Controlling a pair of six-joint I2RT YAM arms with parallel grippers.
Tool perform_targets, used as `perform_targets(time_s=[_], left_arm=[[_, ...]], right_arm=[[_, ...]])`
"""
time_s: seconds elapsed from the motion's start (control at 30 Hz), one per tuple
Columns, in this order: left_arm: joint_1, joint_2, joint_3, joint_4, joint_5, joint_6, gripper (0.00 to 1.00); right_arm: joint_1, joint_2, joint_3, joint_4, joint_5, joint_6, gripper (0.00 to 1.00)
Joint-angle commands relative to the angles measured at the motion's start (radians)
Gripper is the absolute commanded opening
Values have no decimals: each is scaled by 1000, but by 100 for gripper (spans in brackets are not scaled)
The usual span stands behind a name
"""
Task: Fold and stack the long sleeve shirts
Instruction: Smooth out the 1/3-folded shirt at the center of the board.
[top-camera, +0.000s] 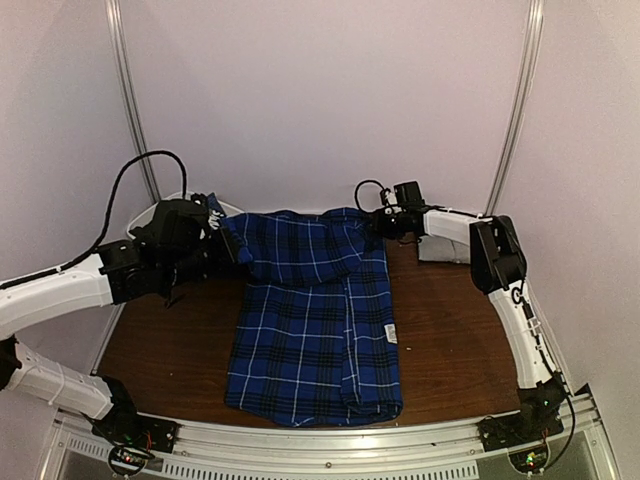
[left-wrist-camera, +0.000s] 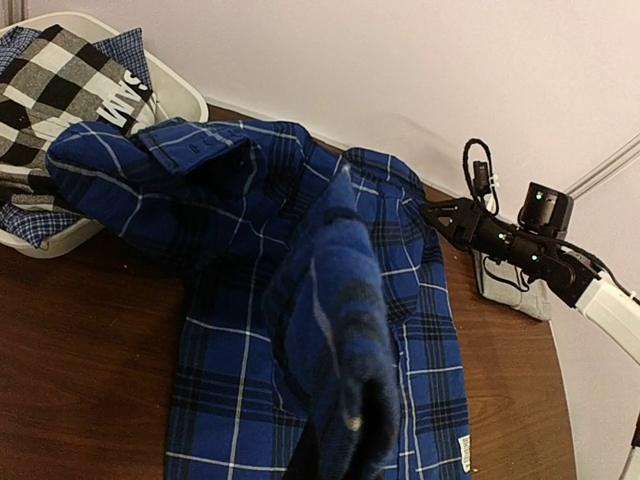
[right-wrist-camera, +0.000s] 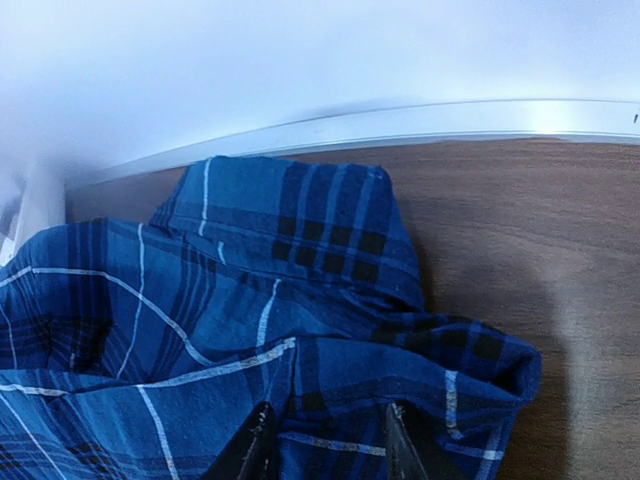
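Blue plaid shirt (top-camera: 315, 330) sprawls on brown table (top-camera: 450, 350) before pale walls (top-camera: 320, 90), left hand (top-camera: 225, 252) pinching it, right hand (right-wrist-camera: 328, 445) spread.

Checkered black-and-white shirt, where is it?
Left wrist view, top left: the black-and-white shirt lies in the white basket, beside the blue plaid shirt.

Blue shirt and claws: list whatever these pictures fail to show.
Left claw: fingers buried under the blue shirt, left wrist view.
Right claw: whether it pinches cloth is unclear; right wrist view's bottom edge cuts its fingers.
Basket: cut by left wrist view's left edge; left arm hides most in top view.
Pale thing under right arm: mostly covered, top view; unidentifiable.
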Motion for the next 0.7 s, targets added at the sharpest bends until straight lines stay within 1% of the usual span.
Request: perform_targets(time_s=[0.0, 0.17, 0.37, 0.53, 0.67], left_arm=[[-12, -3, 7, 35, 24, 34, 0], [-26, 39, 31, 120, 145, 144, 0], [-35, 134, 96, 172, 342, 270, 0], [-66, 244, 170, 192, 497, 350, 0], [-88, 331, 219, 192, 571, 391, 0]], right_arm=[[-4, 25, 35, 70, -82, 27, 41], [-4, 20, 45, 80, -131, 28, 50], [-4, -52, 36, 44, -107, 1, 58], [-8, -193, -44, 13, -15, -3, 60], [-27, -323, -186, -2, 68, 23, 61]])
